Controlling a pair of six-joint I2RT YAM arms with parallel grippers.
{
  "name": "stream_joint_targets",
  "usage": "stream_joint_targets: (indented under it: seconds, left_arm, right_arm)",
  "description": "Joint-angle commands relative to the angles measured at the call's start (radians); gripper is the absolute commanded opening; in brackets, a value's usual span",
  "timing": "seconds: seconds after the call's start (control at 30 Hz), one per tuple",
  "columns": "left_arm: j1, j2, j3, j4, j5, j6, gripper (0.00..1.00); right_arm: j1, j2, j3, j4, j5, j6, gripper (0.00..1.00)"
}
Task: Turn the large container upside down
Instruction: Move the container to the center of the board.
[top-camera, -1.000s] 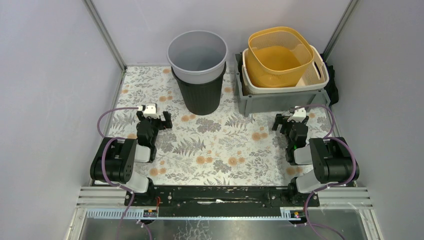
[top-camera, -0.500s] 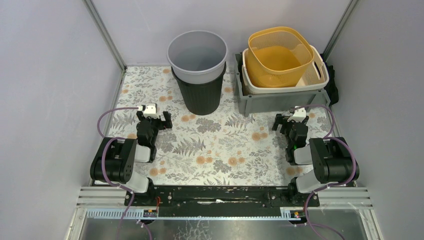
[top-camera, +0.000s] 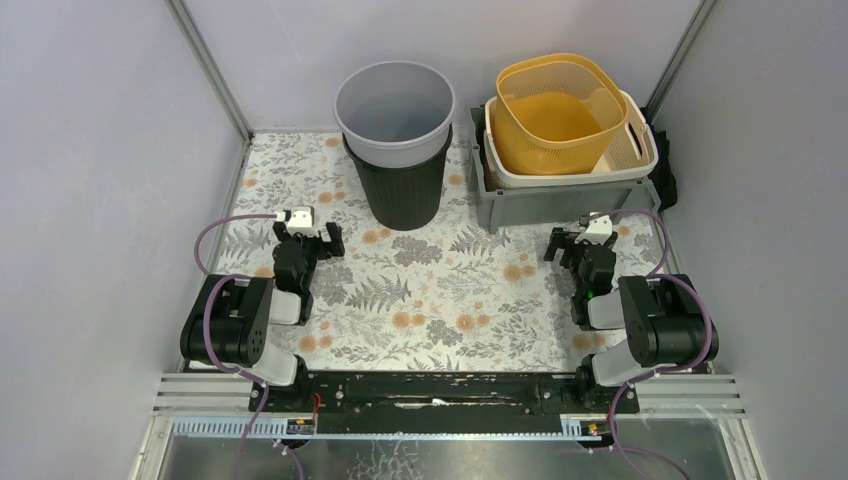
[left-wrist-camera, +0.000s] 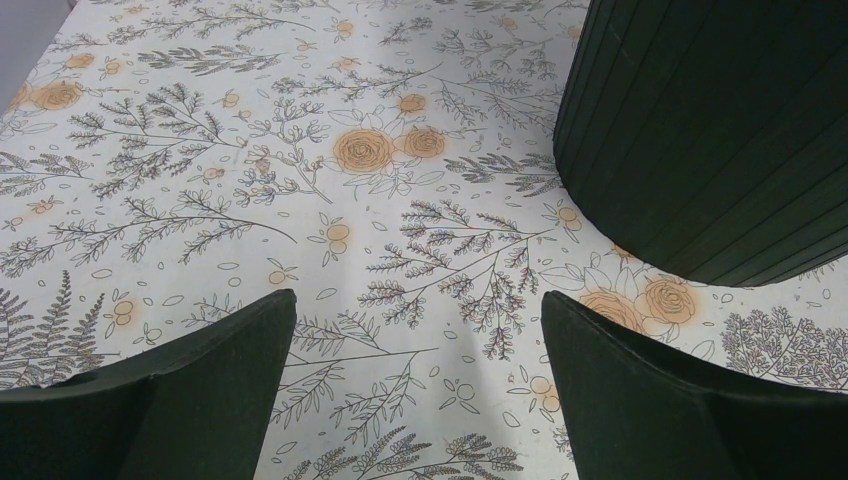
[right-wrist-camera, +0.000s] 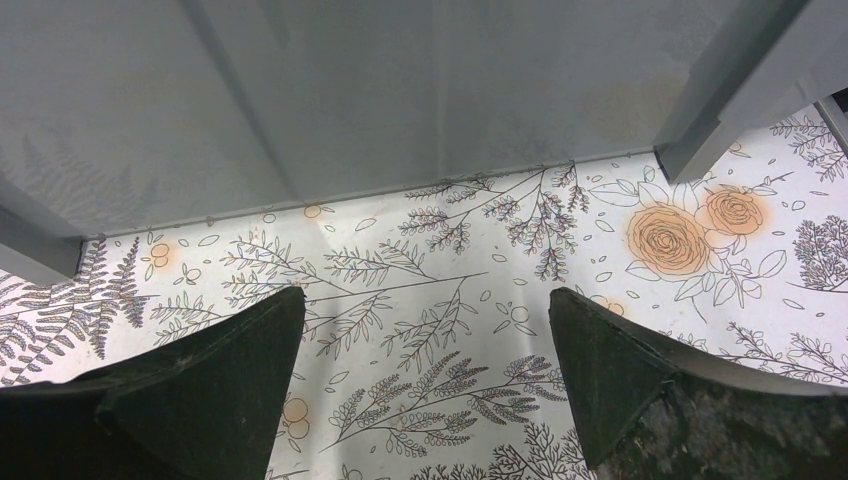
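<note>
Right of the black bin: the grey crate (top-camera: 560, 205) stands upright on the floral table cover (top-camera: 440, 300), just beside the black bin (top-camera: 405, 195), open side up.
Crate contents: a white mesh basket (top-camera: 630, 150) sits inside it, and a yellow mesh basket (top-camera: 545, 155) is nested in that one.
Black bin: upright at the back of the table, with a light grey bin (top-camera: 395, 150) nested in its mouth.
Left gripper: the left gripper (top-camera: 312, 236) is near the black bin, in front of it and to its left; its jaws are spread wide and hold nothing. The wrist view shows only patterned cover between the fingers.
Right gripper: the right gripper (top-camera: 575, 240) is further right of the black bin, just in front of the crate's near wall, with its jaws spread wide and empty.
</note>
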Motion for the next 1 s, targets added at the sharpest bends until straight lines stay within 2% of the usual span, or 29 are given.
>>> stream_joint_targets:
  seconds: [0.0,0.27,0.47,0.67,0.77,0.87,0.97]
  left_arm:
    - [0.011,0.009,0.023,0.020,0.011,0.003,1.00]
    - [0.013,0.007,0.019,0.024,0.013,0.001,1.00]
    - [0.011,0.009,0.017,0.028,0.011,0.004,1.00]
    - [0.012,-0.005,0.014,0.026,-0.022,-0.011,1.00]
    - [0.011,-0.074,0.027,-0.055,-0.054,-0.016,1.00]
    - [0.010,-0.172,0.051,-0.171,-0.028,-0.005,1.00]
    - [0.007,-0.274,0.080,-0.283,-0.006,-0.016,1.00]
  right_arm:
    - [0.001,0.002,0.025,0.037,-0.006,0.001,0.99]
    - [0.001,0.001,0.022,0.040,-0.002,0.002,0.99]
    - [0.001,0.002,0.018,0.054,0.143,0.055,0.99]
    - [0.001,-0.046,-0.020,0.086,0.117,0.042,0.99]
    - [0.002,-0.158,-0.006,-0.042,0.096,0.022,0.99]
    - [0.002,-0.303,0.045,-0.257,0.072,0.011,0.99]
    - [0.001,-0.431,0.073,-0.399,0.040,0.011,0.99]
